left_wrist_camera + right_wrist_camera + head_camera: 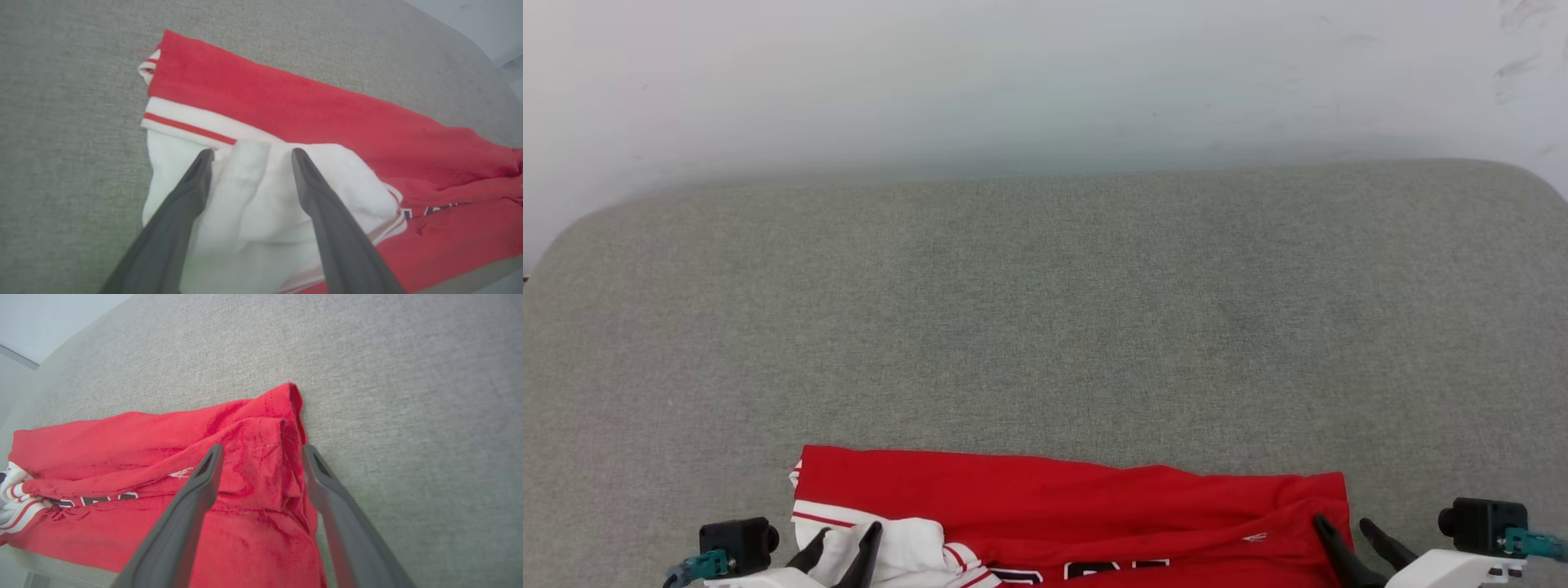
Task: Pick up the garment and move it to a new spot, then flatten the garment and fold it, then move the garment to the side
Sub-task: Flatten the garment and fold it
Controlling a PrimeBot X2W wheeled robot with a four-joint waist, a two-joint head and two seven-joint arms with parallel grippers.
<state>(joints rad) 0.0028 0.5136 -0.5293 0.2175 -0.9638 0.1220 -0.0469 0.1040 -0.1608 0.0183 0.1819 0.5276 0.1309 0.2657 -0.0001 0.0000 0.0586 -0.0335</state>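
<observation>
The garment (1054,498) lies folded in a long band along the near edge of the grey padded surface, red with a white sleeve at its left end and black lettering partly showing. My left gripper (848,532) stands open over the white sleeve (253,196), and a raised fold of the sleeve sits between its spread fingers (179,212). My right gripper (1342,523) is open at the red right end (261,473), one finger on the cloth and the other beside its edge. Neither one grips the cloth.
The grey fabric surface (1045,327) stretches wide beyond the garment to a rounded far edge. A pale wall (1045,73) rises behind it. The garment lies close to the near edge (61,571) of the surface.
</observation>
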